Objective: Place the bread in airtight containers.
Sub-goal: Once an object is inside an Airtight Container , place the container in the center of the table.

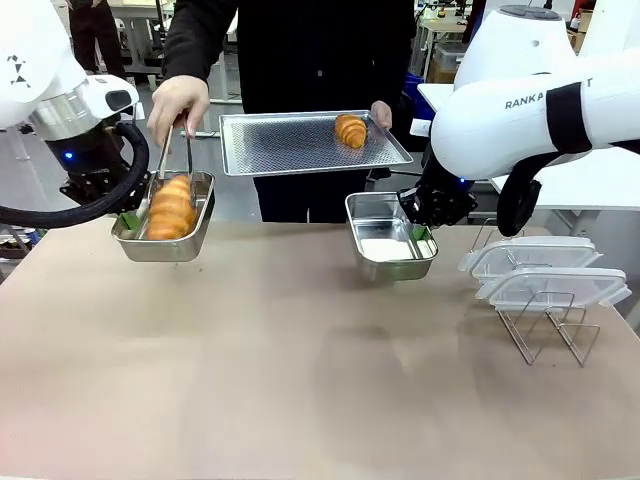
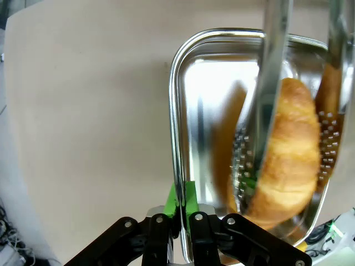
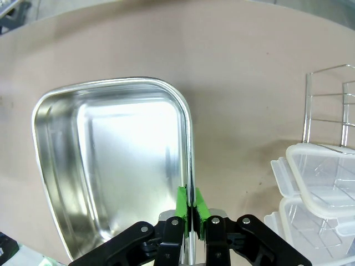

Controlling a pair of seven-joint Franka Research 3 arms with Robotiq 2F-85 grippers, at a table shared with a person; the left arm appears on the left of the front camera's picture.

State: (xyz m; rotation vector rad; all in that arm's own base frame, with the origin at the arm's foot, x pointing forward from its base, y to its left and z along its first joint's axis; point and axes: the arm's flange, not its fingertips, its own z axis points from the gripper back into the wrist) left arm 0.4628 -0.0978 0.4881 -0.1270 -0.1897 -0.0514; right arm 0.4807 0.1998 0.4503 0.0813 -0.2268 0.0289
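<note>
Steel pan [image 1: 160, 246], croissant [image 1: 171, 208] inside, pinched by left end effector [image 1: 127, 221].

Croissant [image 1: 172, 208] in left pan [image 1: 160, 249], second croissant [image 1: 351, 130] on tray [image 1: 280, 146] behind.

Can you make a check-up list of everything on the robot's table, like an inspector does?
Surface: brown table, flat, no spills seen.
Job's things: one croissant in the left pan, tongs around it; the other croissant on the perforated tray; right pan empty.
Clutter: clear lids on a wire rack.
End effectors: left end effector shut on the left pan's rim; right end effector shut on the right pan's rim.
Cables: black cable looping beside the left arm.
Surroundings: person across the table holding tray and tongs; other tables behind.
</note>
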